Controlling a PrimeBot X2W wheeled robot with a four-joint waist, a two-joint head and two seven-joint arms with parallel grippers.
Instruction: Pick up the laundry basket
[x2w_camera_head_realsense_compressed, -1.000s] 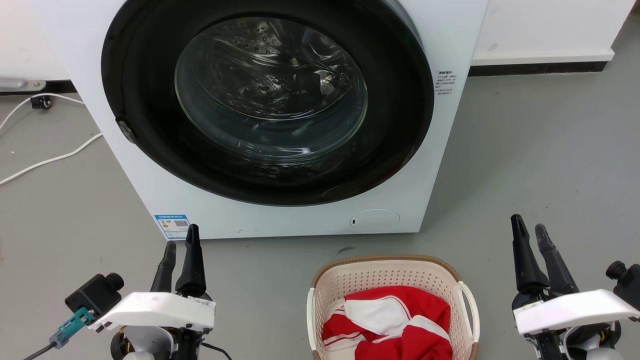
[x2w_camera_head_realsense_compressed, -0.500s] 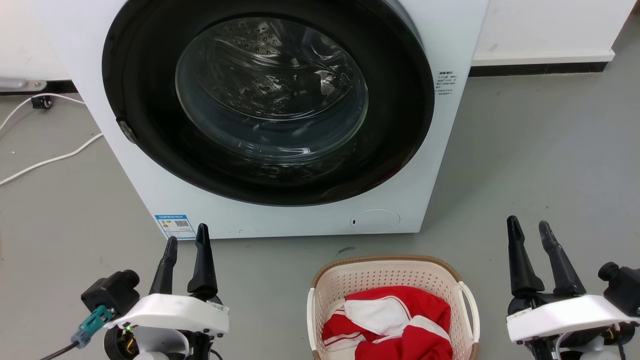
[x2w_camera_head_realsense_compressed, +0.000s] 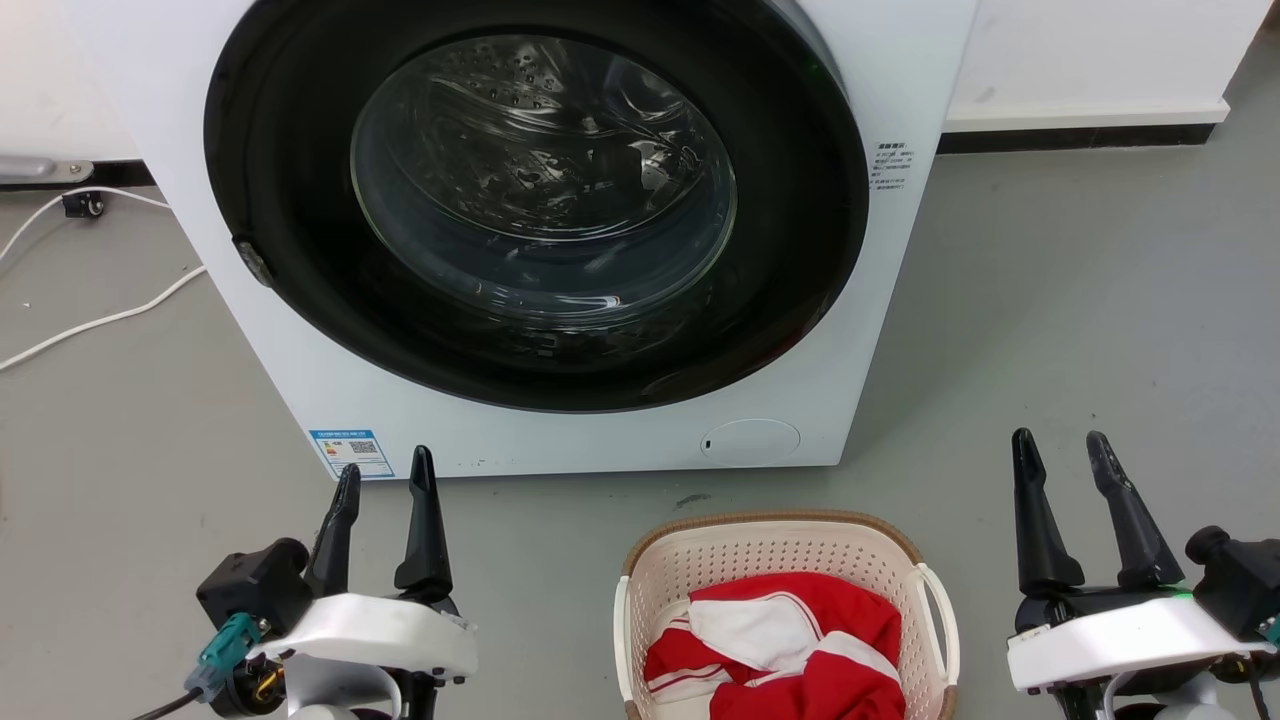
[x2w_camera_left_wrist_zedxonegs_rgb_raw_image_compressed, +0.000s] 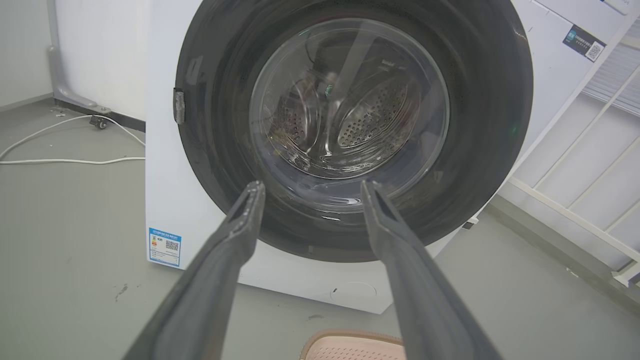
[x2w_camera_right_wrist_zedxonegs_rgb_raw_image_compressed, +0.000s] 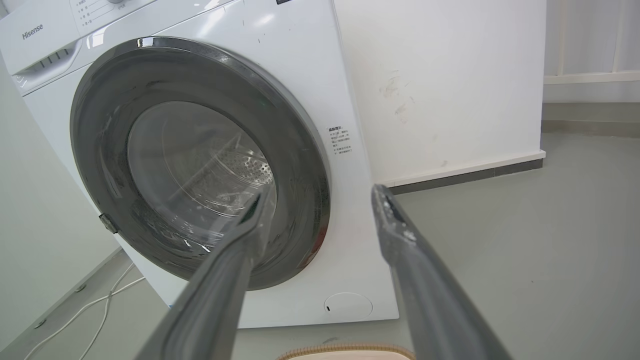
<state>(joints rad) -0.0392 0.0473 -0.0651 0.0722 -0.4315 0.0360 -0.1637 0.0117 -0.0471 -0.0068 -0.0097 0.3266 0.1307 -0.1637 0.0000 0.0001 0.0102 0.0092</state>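
Pincers, two, both empty.

1. left pincer: lower left of the head view, fingers apart and pointing at the washing machine. A second ago the two fingers were already apart. Since then the gap has stayed the same and the pincer has shifted toward the basket side.
2. right pincer: lower right, fingers apart. These too were apart a second ago and are still clearly spread, and the wrist has edged slightly inward.
3. laundry basket: cream, perforated, brown rim. It stands on the grey floor just in front of the machine, at bottom centre, and has not moved. It lies between the two pincers and touches neither; the right one is somewhat nearer than the left. A white loop handle faces the right pincer. The rim also shows at the bottom edge of each wrist view.
4. red and white garment: crumpled inside the basket.
5. white cable: on the floor, far left.
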